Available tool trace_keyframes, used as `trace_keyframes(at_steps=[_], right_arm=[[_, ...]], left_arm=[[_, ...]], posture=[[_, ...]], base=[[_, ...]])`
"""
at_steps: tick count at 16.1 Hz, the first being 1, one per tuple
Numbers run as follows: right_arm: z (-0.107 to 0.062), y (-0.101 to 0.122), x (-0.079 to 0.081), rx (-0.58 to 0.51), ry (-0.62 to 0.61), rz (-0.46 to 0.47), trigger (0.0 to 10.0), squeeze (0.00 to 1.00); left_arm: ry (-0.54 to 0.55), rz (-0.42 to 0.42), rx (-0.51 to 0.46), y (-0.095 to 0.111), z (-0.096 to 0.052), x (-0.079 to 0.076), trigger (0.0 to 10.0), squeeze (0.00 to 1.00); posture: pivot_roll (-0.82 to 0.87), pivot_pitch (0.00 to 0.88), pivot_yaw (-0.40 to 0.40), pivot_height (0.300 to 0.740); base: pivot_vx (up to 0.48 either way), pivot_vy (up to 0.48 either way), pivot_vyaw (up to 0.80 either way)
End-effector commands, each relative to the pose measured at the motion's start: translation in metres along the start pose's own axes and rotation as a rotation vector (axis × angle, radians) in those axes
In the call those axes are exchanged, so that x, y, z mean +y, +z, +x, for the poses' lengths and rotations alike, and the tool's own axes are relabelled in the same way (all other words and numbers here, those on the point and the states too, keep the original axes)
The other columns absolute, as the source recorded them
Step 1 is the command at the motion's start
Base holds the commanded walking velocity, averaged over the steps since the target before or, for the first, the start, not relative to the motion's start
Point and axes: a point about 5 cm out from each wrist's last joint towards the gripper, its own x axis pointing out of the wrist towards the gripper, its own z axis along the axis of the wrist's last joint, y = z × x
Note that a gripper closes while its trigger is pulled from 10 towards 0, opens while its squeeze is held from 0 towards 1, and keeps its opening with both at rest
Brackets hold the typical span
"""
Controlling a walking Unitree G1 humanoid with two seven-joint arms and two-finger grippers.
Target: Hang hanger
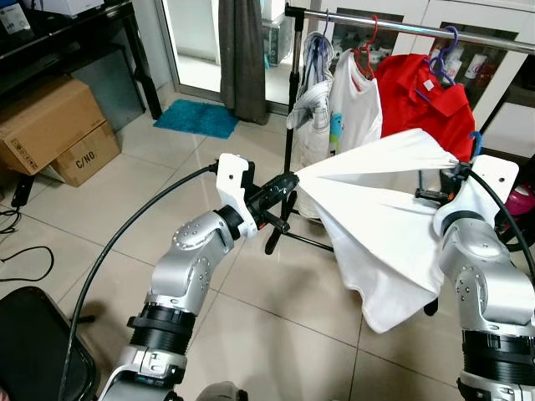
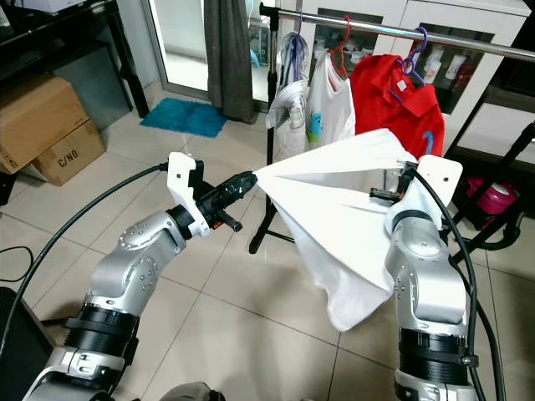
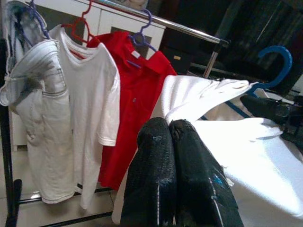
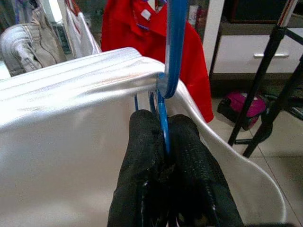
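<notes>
A white T-shirt (image 1: 376, 225) on a blue hanger (image 4: 171, 56) is stretched between my two grippers, below and in front of the metal clothes rail (image 1: 401, 27). My left gripper (image 1: 288, 185) is shut on the edge of the shirt's neck opening, with its black fingers (image 3: 161, 170) pressed together. My right gripper (image 4: 163, 142) is shut on the blue hanger's neck just below the hook (image 3: 277, 59). The hook rises above the shirt's collar, apart from the rail.
On the rail hang a grey-white garment (image 1: 313, 104), a white T-shirt (image 1: 355, 104) on a red hanger and a red shirt (image 1: 422, 96) on a purple hanger. The rack's black post (image 1: 290, 125) stands behind my left gripper. Cardboard boxes (image 1: 50, 134) sit at left.
</notes>
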Motion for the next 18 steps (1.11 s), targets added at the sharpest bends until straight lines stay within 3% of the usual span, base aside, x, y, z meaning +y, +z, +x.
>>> trace_keyframes(at_steps=[1, 2, 4, 6, 8, 10, 12, 15, 18], right_arm=[[0.002, 0.001, -0.003, 0.000, 0.000, 0.021, 10.0, 0.00], [-0.002, -0.006, 0.021, 0.064, 0.205, 0.026, 10.0, 0.00], [-0.029, -0.019, 0.062, 0.101, 0.552, -0.095, 10.0, 0.00], [-0.038, -0.028, 0.065, 0.141, 0.588, -0.117, 10.0, 0.00], [-0.030, -0.035, 0.040, 0.179, 0.448, -0.135, 10.0, 0.00], [-0.013, -0.028, -0.003, 0.131, 0.123, -0.118, 10.0, 0.00], [-0.005, -0.015, -0.026, 0.066, -0.068, -0.034, 10.0, 0.00], [-0.001, -0.002, -0.026, -0.001, -0.146, 0.071, 10.0, 0.00], [0.001, -0.001, -0.016, -0.011, -0.137, 0.093, 10.0, 0.00]], left_arm=[[0.015, 0.020, -0.020, 0.005, -0.002, 0.000, 0.0, 0.00], [0.008, 0.016, -0.025, 0.006, 0.000, -0.001, 0.0, 0.00], [0.015, 0.019, -0.035, 0.007, 0.005, -0.003, 0.0, 0.00], [0.032, 0.025, -0.045, 0.010, 0.007, -0.001, 0.0, 0.00], [0.072, 0.035, -0.055, 0.013, 0.007, 0.005, 0.0, 0.00], [0.080, 0.045, -0.045, 0.013, 0.006, 0.007, 0.0, 0.00], [0.036, 0.044, -0.024, 0.009, 0.006, 0.001, 0.0, 0.00], [0.017, 0.038, -0.005, 0.002, 0.008, -0.004, 0.0, 0.00], [0.004, 0.035, 0.008, -0.002, 0.009, -0.008, 0.0, 0.00]], posture=[[0.06, 0.000, 0.022, 0.740], [0.05, 0.000, 0.024, 0.740], [0.06, 0.000, 0.023, 0.740], [0.06, 0.000, 0.021, 0.740], [0.05, 0.000, 0.023, 0.740], [0.05, 0.000, 0.026, 0.740], [0.05, 0.000, 0.028, 0.740], [0.05, 0.000, 0.026, 0.740], [0.05, 0.000, 0.021, 0.740]], base=[[0.000, 0.000, 0.00], [0.000, 0.000, 0.00], [0.000, 0.000, 0.00], [0.000, 0.000, 0.00], [0.000, 0.000, 0.00], [0.000, 0.000, 0.00], [0.000, 0.000, 0.00], [0.000, 0.000, 0.00], [0.000, 0.000, 0.00]])
